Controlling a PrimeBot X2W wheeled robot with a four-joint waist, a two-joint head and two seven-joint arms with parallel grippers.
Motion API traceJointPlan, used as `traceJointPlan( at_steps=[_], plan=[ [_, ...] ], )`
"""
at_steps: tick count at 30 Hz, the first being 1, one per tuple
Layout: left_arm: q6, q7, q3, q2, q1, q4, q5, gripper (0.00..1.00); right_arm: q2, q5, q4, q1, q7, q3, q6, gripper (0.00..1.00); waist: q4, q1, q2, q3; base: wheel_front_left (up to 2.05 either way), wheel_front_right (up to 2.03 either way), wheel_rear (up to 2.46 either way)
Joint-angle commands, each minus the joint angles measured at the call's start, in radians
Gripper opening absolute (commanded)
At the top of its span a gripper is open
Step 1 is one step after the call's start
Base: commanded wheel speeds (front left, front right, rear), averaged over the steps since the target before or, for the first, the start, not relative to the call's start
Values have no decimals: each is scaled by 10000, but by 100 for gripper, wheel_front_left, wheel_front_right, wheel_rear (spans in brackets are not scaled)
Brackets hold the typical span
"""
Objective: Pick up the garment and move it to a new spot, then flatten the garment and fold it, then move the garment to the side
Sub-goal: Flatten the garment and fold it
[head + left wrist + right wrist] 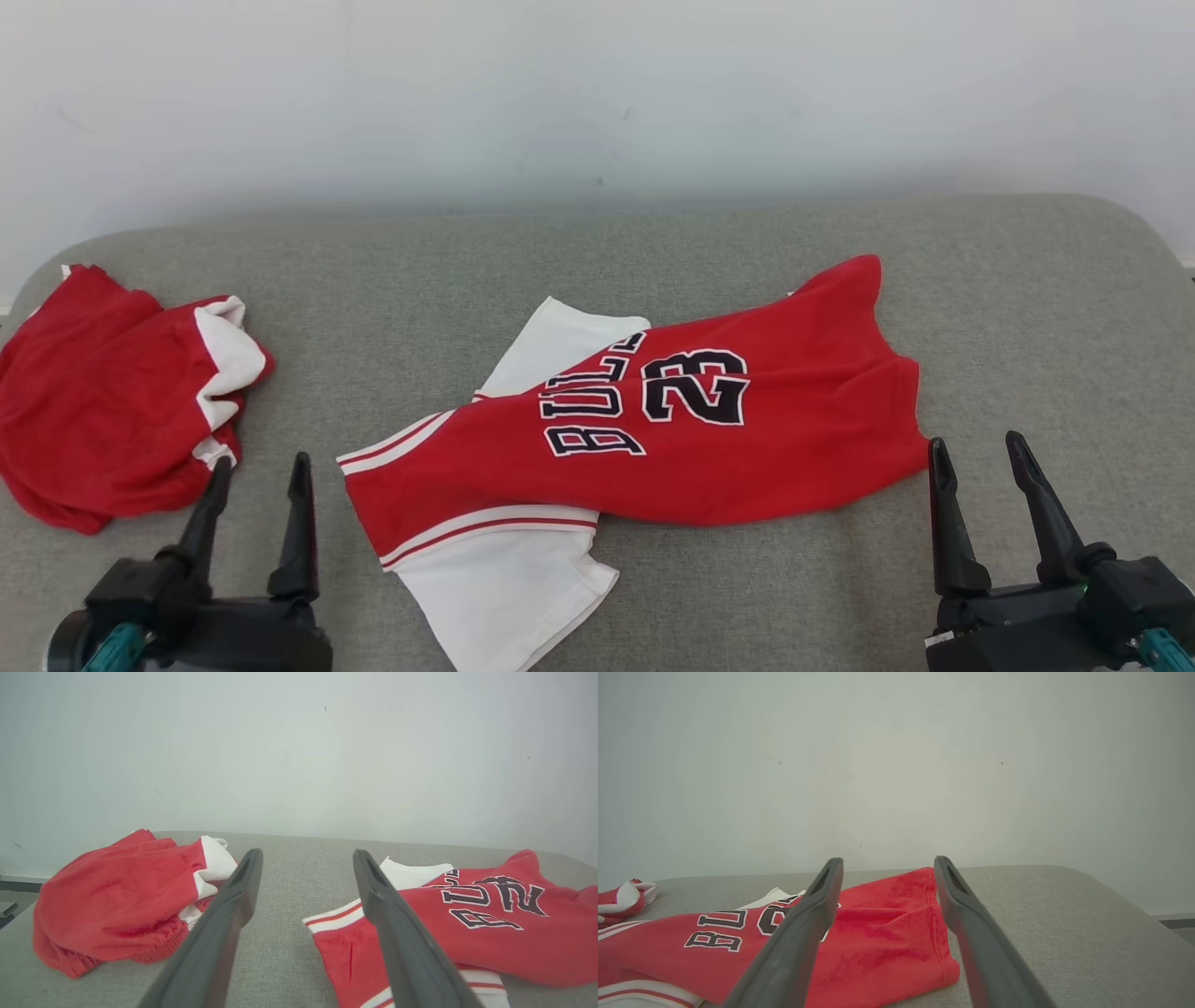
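Currently, head view: the jersey (747, 448) lies on the grey padded surface (653, 252) at the centre of the frame. It is loosely spread, not flat, with its long axis running from about 8 o'clock up to 2 o'clock. Red side up; the dark lettering (644, 397) reads BULLS 23, partly creased over. One white panel (560, 341) sticks out from under the red cloth toward 11 o'clock. A second white piece (504, 588) lies at the 7 o'clock end, below a red-and-white striped band. The far end at 2 o'clock widens to a broad hem. A heap of red and white cloth (103, 401) sits crumpled at 9 o'clock, near the surface's left edge, well apart from the jersey. Left gripper (262, 462) at 7 o'clock: fingers spread, nothing between them, pointing toward 12. Its outer finger overlaps the heap's near edge in the head view; contact cannot be told. Left wrist view shows grey fabric and the jersey's striped corner in the gap, the heap off at 9 o'clock, the jersey at 3 o'clock. Right gripper (976, 441) at 4 o'clock: fingers spread, holding nothing, tips just beside the jersey's right hem; touching or not cannot be told. In the right wrist view the red hem shows in the gap between the two fingers. A pale wall (597, 93) stands behind the surface at 12 o'clock.
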Motion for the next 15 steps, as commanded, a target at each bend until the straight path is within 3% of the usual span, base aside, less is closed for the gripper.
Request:
traceJointPlan(
  at_steps=[1, 8, 15],
  plan=[
    [33, -6, 202, -26, 245, -266, 198, 100, -32, -47, -17, 118, -4, 27, -27, 100, 94, -1, -1, -92, 0, 0, 0],
    [25, -6, 707, -301, 1168, -1449, 877, 100, -96, -75, 10, 312, -4, 71, -27, 100, 200, -1, -1, -236, 0, 0, 0],
    [-59, -7, 866, -528, 1572, -1466, 976, 100, -34, -101, 172, 520, -4, 68, -27, 100, 222, -1, -1, -272, 0, 0, 0]
  ],
)
